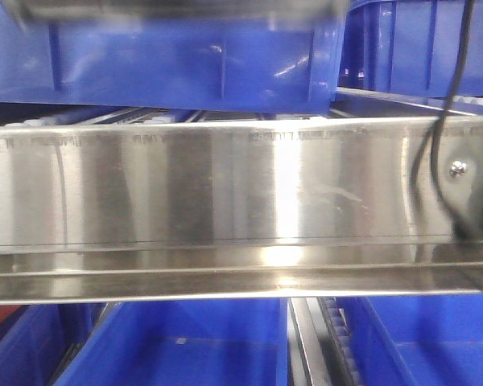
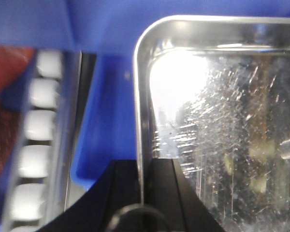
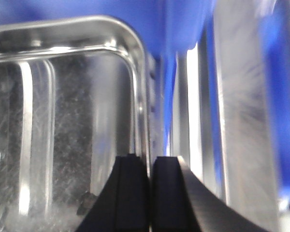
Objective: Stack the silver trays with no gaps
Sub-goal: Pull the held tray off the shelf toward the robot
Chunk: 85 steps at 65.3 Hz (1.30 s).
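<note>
— Left wrist view: the silver tray [image 2: 222,121] fills the right side, its rounded corner at top centre. A broad stretch of blue bin [image 2: 106,130] shows left of its rim.
— The left gripper [image 2: 144,166] at bottom centre is pinched tight on that rim. The right gripper [image 3: 150,164] is clamped on the far rim, with a steel rail [image 3: 241,121] close alongside.
</note>
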Each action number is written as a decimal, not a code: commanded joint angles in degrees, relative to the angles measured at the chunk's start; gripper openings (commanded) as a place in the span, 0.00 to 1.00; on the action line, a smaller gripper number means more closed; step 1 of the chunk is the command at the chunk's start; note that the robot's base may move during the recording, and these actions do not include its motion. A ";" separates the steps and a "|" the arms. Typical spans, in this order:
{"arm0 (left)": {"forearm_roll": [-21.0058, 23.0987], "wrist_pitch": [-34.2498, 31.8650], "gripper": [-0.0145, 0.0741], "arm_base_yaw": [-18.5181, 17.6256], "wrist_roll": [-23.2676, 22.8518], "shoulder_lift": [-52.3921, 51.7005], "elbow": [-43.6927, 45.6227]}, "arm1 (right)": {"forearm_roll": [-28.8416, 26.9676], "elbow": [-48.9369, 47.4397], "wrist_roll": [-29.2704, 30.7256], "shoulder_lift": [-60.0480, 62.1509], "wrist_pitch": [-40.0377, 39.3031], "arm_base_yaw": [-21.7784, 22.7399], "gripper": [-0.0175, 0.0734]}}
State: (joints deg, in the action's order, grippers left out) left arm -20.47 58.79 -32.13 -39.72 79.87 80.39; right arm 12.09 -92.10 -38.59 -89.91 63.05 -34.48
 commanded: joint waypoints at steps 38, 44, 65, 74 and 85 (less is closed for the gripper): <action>-5.35 2.21 0.15 -3.29 -1.32 -5.31 10.16 | 4.42 -8.00 2.07 8.97 2.34 -1.32 0.11; -5.35 2.21 0.15 -3.29 -1.32 -5.31 10.16 | 4.42 -8.00 2.07 8.97 2.34 -1.32 0.11; -4.35 1.84 0.15 -3.29 -1.32 -5.56 11.26 | 4.77 -8.00 2.07 8.86 1.90 -1.32 0.11; -4.35 1.84 0.15 -3.29 -1.32 -5.56 11.66 | 4.77 -7.76 2.07 8.63 1.49 -1.32 0.11; -4.35 1.94 0.15 -3.29 -1.32 -5.56 11.66 | 4.77 -7.76 2.07 8.33 0.48 -1.32 0.11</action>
State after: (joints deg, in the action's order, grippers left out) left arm -23.22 61.01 -35.29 -41.33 75.14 91.32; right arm 14.39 -99.33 -37.11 -81.88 65.15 -36.02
